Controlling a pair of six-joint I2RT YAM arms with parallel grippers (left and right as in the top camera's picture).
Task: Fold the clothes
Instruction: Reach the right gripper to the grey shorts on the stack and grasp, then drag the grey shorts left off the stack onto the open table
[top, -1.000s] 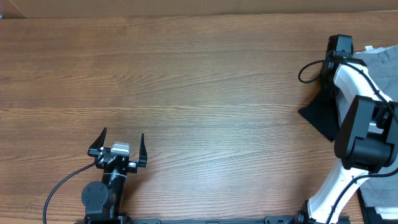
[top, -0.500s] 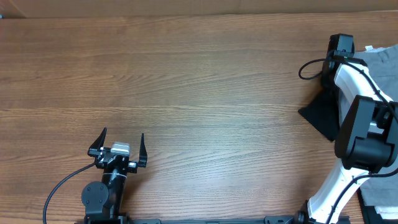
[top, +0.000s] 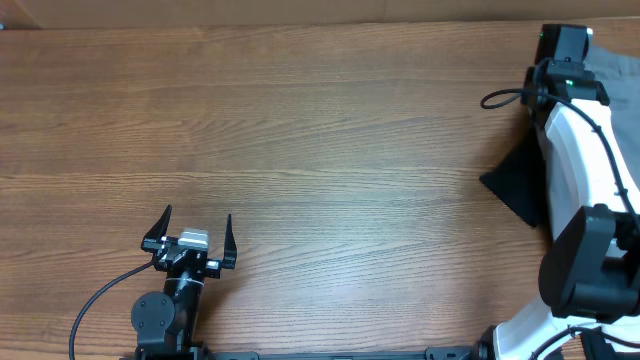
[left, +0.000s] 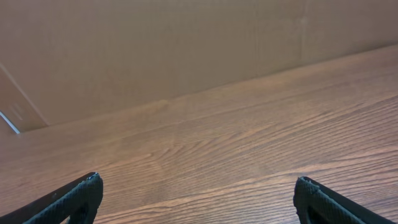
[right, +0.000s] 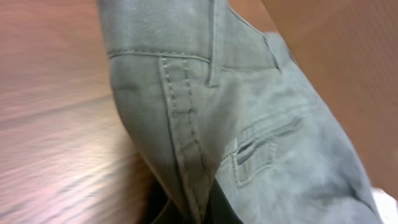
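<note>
The clothes are grey shorts (right: 267, 124) with a stitched seam and a welt pocket. They fill the right wrist view, hanging in a fold above the table. My right gripper (right: 200, 214) is shut on that fold at the seam, its dark fingers showing on either side. From overhead, the right gripper (top: 568, 42) is at the far right corner, with the grey shorts (top: 615, 72) bunched beside it. My left gripper (top: 195, 236) rests near the front edge, open and holding nothing. Its fingertips (left: 84, 191) stand far apart over bare wood.
A black garment (top: 515, 182) lies on the table at the right, partly under the white right arm (top: 580, 150). A cardboard wall (left: 155, 50) runs along the table's far edge.
The right gripper closed on the shorts, then moved toward the far edge with the cloth in it. The left arm has not moved.
</note>
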